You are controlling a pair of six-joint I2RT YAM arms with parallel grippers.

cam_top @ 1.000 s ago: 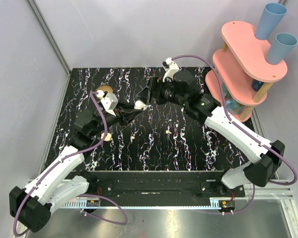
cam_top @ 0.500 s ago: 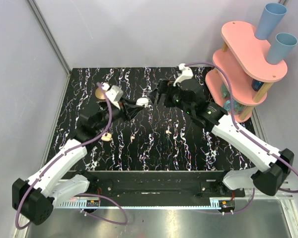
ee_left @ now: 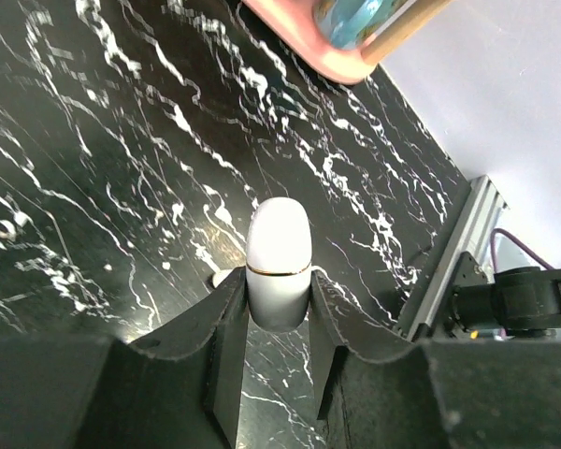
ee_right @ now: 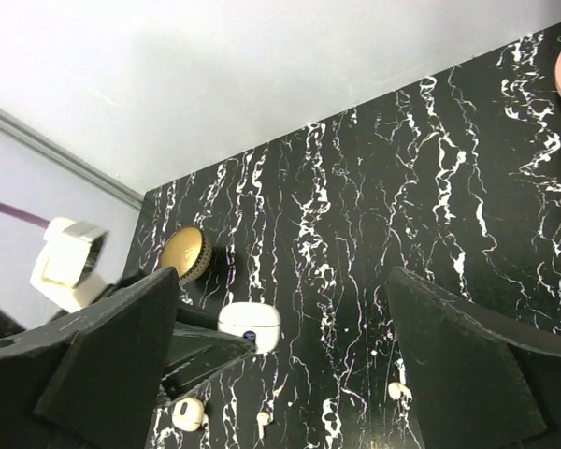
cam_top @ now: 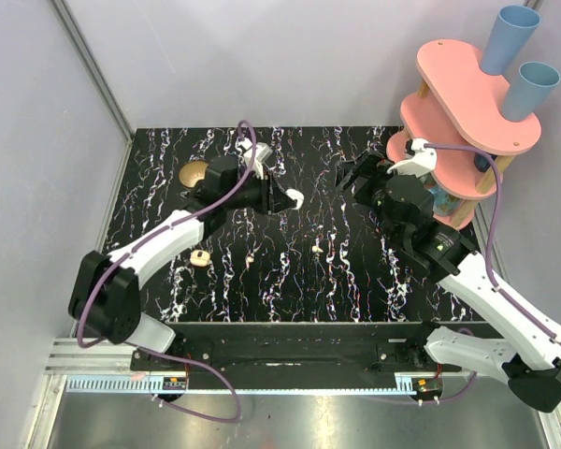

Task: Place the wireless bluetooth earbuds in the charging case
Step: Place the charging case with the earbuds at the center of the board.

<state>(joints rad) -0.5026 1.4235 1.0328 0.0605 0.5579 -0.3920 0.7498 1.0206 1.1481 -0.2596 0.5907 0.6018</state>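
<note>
- Pinching the charging case by its sides between both fingers, the left hand holds it over the middle of the black marbled table. The case's lid is closed along a thin seam.
- The right hand hangs with its fingers spread wide and nothing between them. It is near the pink shelf and apart from the case.
- Two wireless bluetooth earbuds lie loose on the table, apart from each other and nearer the arm bases than the case.
- A brass bowl sits on the table's far left.
</note>
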